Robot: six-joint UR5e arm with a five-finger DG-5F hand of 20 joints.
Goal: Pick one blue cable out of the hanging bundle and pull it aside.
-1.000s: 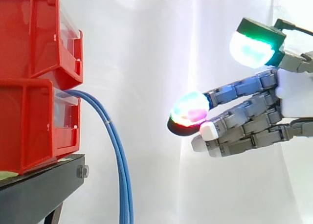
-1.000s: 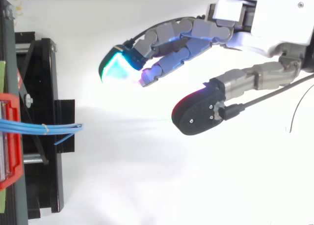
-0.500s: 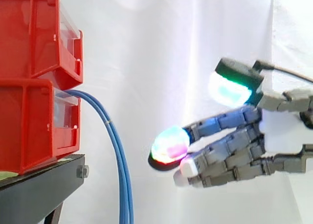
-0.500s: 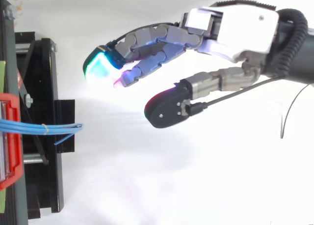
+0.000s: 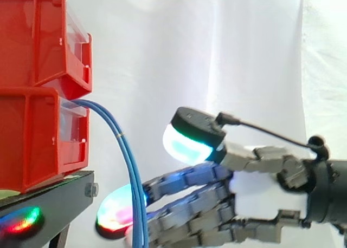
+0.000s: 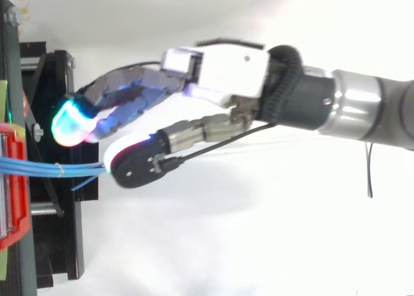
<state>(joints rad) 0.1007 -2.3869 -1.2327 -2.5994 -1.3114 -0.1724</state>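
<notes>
Fingers (image 5: 184, 180) of hand (image 6: 223, 70) extending nearly straight, spread open, gripping nothing, glowing tips lying just beside blue cable bundle (image 5: 132, 175). Bundle hanging from lower red bin (image 5: 32, 134), dropping past black stand (image 5: 49, 204).

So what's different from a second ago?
The hand moved down and toward the red bins, right up to the blue cables. Its fingers now reach past them. It is open and has grabbed nothing. The cables and bins stayed put.

Blue cable bundle (image 5: 132, 172) cut off by bottom edge
</notes>
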